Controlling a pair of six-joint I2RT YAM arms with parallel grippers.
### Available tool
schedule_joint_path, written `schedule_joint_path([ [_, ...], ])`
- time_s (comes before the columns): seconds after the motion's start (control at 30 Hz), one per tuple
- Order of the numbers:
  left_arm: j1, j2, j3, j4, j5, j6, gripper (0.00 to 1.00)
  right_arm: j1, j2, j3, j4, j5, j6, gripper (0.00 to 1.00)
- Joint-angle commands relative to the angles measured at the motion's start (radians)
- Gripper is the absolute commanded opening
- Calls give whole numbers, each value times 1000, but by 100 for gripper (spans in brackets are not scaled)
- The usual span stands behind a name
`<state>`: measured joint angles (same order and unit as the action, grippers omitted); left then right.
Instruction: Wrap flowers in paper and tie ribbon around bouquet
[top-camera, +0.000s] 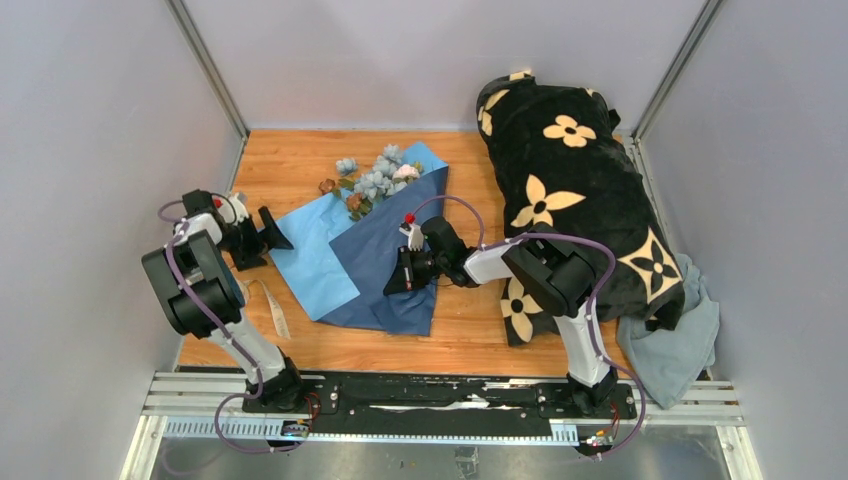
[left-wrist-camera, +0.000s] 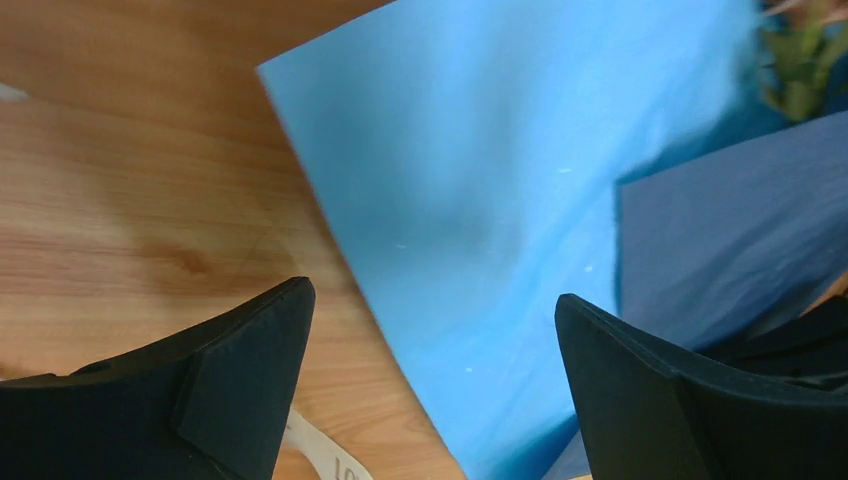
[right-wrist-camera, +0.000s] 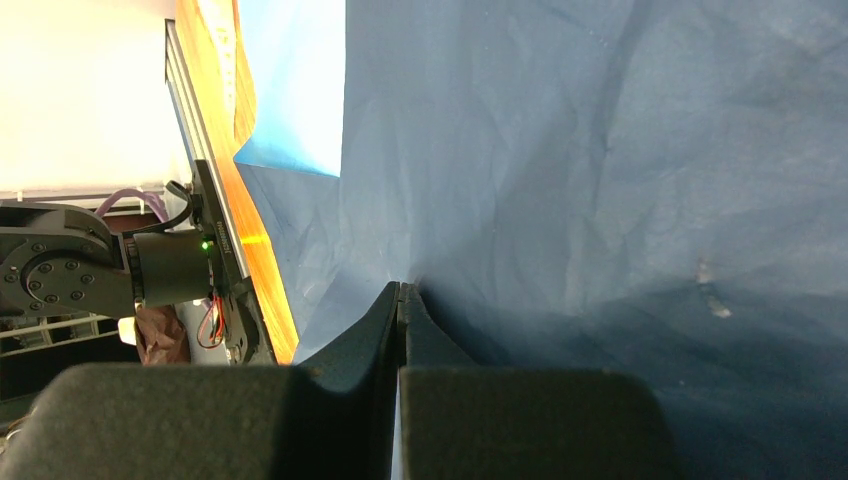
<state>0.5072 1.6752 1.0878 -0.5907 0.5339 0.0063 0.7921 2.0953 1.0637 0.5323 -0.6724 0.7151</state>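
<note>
Wrap partial: paper (top-camera: 330, 262) half-folded over flowers (top-camera: 378, 182) | ribbon (top-camera: 275, 315) untied on counter (top-camera: 295, 160) | left end effector (left-wrist-camera: 432, 305) released | right end effector (right-wrist-camera: 400, 290) pinching paper

Wooden tabletop (top-camera: 290, 165), pale grey panel walls (top-camera: 430, 60), aluminium corner posts (top-camera: 207, 65), metal rail (top-camera: 180, 395) along near edge

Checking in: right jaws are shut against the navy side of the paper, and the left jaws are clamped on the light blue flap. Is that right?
Not quite. The left gripper has its jaws wide open over the light blue flap of the paper, gripping nothing; the left wrist view shows it. The right gripper is shut against the navy side, as you said.
</note>
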Motion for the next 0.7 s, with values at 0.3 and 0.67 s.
schedule_joint_path([
  [0.3, 2, 166, -62, 223, 127, -16, 86, -16, 35, -25, -47, 51, -44, 0],
  [0.67, -141, -53, -38, 13, 404, 64, 0, -27, 64, -12, -49, 43, -20, 0],
])
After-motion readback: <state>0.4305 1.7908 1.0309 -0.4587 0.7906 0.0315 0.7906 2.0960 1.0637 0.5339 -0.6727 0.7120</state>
